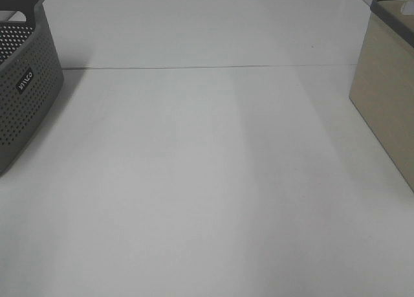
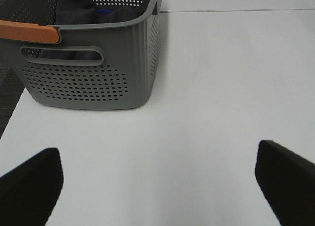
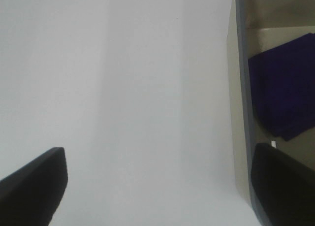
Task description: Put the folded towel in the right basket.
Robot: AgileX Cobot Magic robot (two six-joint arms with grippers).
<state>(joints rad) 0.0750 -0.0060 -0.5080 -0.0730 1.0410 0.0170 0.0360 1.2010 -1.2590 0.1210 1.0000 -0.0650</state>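
A folded dark blue towel [image 3: 285, 85] lies inside the beige right basket [image 3: 239, 137], seen in the right wrist view. The same basket [image 1: 381, 96] stands at the right edge of the high view; the towel is hidden there. My right gripper [image 3: 157, 186] is open and empty, one finger over the basket's rim, the other over the table. My left gripper [image 2: 157, 186] is open and empty above the table, near the grey perforated left basket [image 2: 88, 78]. Of my grippers, only the tip of the right one shows in the high view.
The grey left basket [image 1: 22, 83] stands at the far left and holds dark cloth [image 2: 74, 9]; an orange handle [image 2: 27, 31] lies on its rim. The white table [image 1: 207, 180] has a seam line across its back part.
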